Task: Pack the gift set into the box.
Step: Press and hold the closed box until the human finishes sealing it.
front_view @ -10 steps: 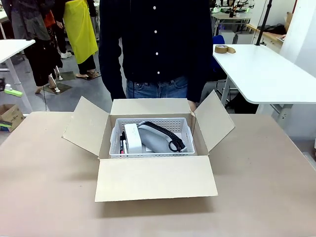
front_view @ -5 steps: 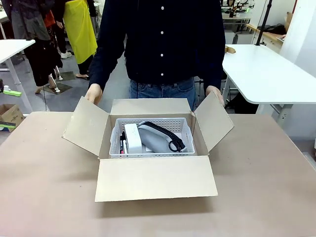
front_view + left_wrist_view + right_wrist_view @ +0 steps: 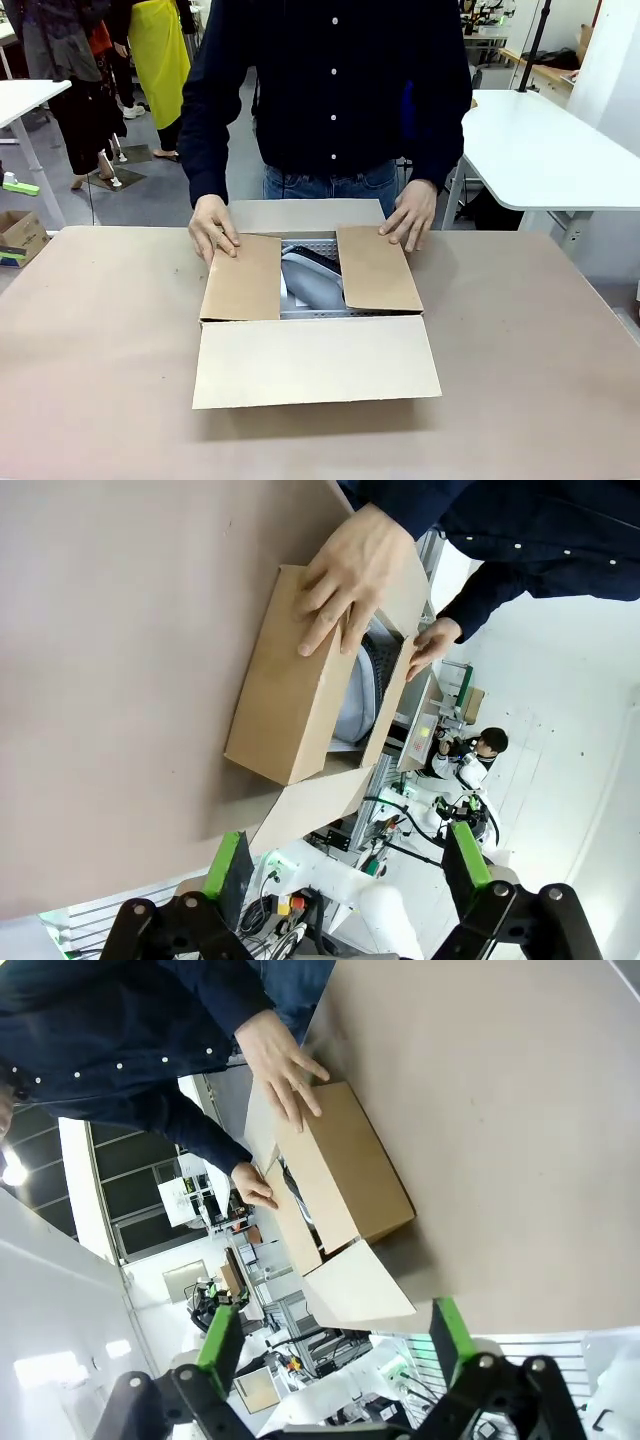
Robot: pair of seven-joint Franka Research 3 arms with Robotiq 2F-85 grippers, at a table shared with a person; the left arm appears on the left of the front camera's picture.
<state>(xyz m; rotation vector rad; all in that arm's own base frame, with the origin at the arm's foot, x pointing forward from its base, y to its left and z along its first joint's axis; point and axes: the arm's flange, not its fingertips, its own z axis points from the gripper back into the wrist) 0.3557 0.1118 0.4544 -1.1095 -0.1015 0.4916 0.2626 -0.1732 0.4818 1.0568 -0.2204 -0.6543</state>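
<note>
- Left gripper [image 3: 348, 865], seen in its own wrist view: green-padded fingers spread wide with nothing between them, raised clear of the table and well apart from the box.
- Right gripper [image 3: 336, 1345], seen in its own wrist view: likewise wide apart and empty, also well away from the box.
- Gift set [image 3: 312, 285]: a grey rounded item with a dark band, lying inside the box and visible through the gap between the two side flaps.
- White slotted basket [image 3: 312, 243]: it sits in the box around the gift set, and only its rim shows.
- Box [image 3: 315, 360]: a plain brown carton at mid-table. Both side flaps lie inward over the opening without meeting. The near flap is spread outward toward the robot.
- Person's hands: one [image 3: 213, 228] rests on the side flap at the robot's left, the other [image 3: 410, 213] on the side flap at the robot's right.
- Table [image 3: 100, 350]: a tan surface bearing the box.
</note>
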